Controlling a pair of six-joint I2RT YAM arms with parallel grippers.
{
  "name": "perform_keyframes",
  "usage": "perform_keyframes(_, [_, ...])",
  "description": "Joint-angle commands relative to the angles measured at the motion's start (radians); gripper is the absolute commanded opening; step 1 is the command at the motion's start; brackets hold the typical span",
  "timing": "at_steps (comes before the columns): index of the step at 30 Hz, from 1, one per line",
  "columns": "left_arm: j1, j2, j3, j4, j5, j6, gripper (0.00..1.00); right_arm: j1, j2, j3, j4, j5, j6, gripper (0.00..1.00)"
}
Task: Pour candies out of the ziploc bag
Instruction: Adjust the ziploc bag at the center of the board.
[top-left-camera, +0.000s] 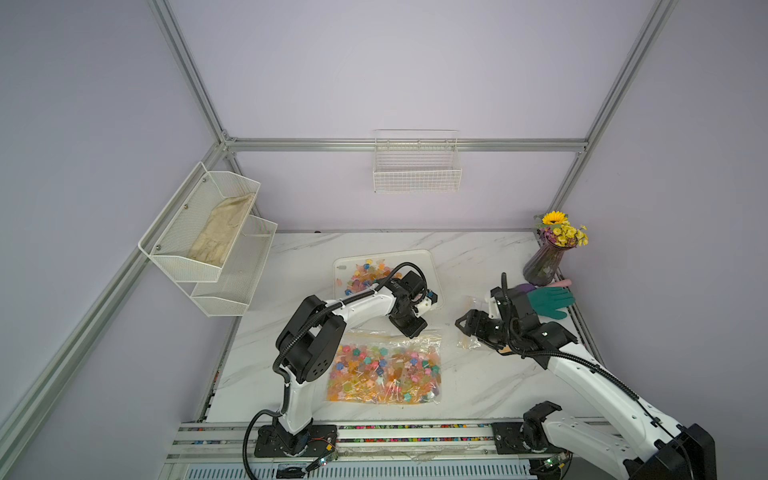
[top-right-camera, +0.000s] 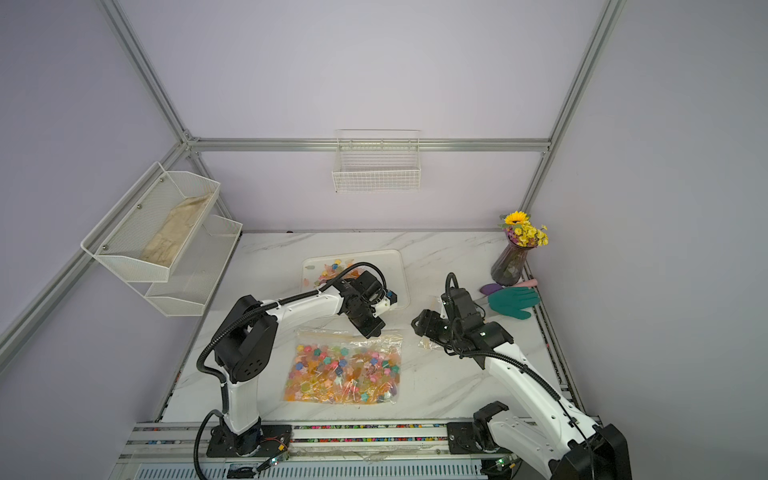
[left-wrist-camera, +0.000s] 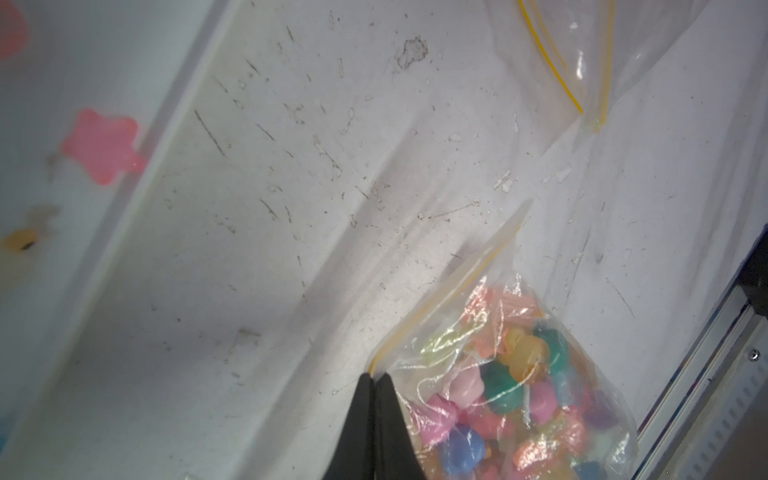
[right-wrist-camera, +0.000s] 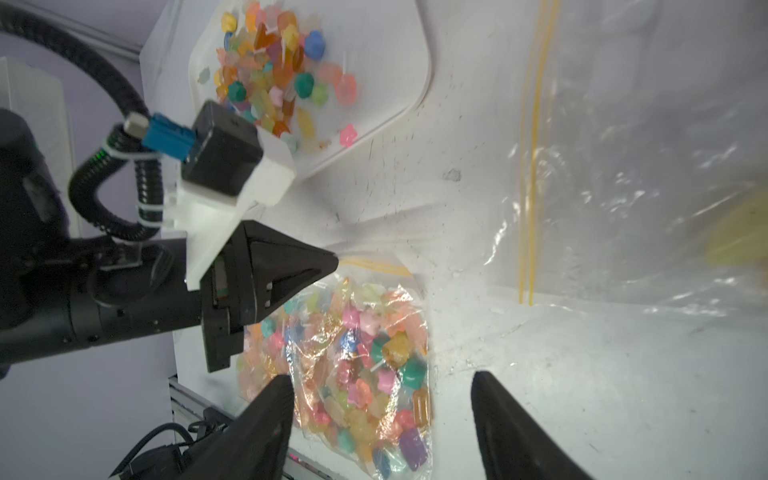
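The clear ziploc bag (top-left-camera: 384, 370) (top-right-camera: 345, 370) lies flat on the marble table, packed with multicoloured candies (top-left-camera: 374, 374) (left-wrist-camera: 511, 374) (right-wrist-camera: 374, 374). My left gripper (top-left-camera: 410, 330) (top-right-camera: 370, 329) (left-wrist-camera: 376, 376) (right-wrist-camera: 332, 262) is shut on the bag's yellow zip edge at its far side. More candies (top-left-camera: 365, 274) (right-wrist-camera: 282, 79) are piled in the white tray (top-left-camera: 428, 266) (right-wrist-camera: 415, 75) behind the bag. My right gripper (top-left-camera: 462, 322) (top-right-camera: 417, 322) (right-wrist-camera: 380, 376) stands open to the right of the bag, level with its far edge, and holds nothing.
A second clear zip bag (top-left-camera: 469, 336) (right-wrist-camera: 623, 166) lies under my right wrist. A vase of flowers (top-left-camera: 544, 266) and a green glove (top-left-camera: 550, 301) sit at the back right. White mesh shelves (top-left-camera: 208, 232) hang left and a wire basket (top-left-camera: 415, 174) on the back wall.
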Motion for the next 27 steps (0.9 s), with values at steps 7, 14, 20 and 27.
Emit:
perform_keyframes(7, [0.021, -0.092, -0.101, 0.092, -0.001, -0.088, 0.00, 0.364, 0.042, -0.045, 0.048, 0.059, 0.190, 0.70])
perform_keyframes(14, [0.035, -0.109, -0.132, 0.116, -0.017, -0.096, 0.00, 0.587, 0.116, -0.057, 0.164, 0.057, 0.260, 0.67])
perform_keyframes(20, [0.048, -0.138, -0.157, 0.118, -0.036, -0.090, 0.00, 0.665, 0.210, -0.067, 0.242, 0.048, 0.285, 0.69])
perform_keyframes(27, [0.058, -0.156, -0.166, 0.121, -0.031, -0.083, 0.00, 0.671, 0.254, -0.081, 0.233, 0.069, 0.316, 0.72])
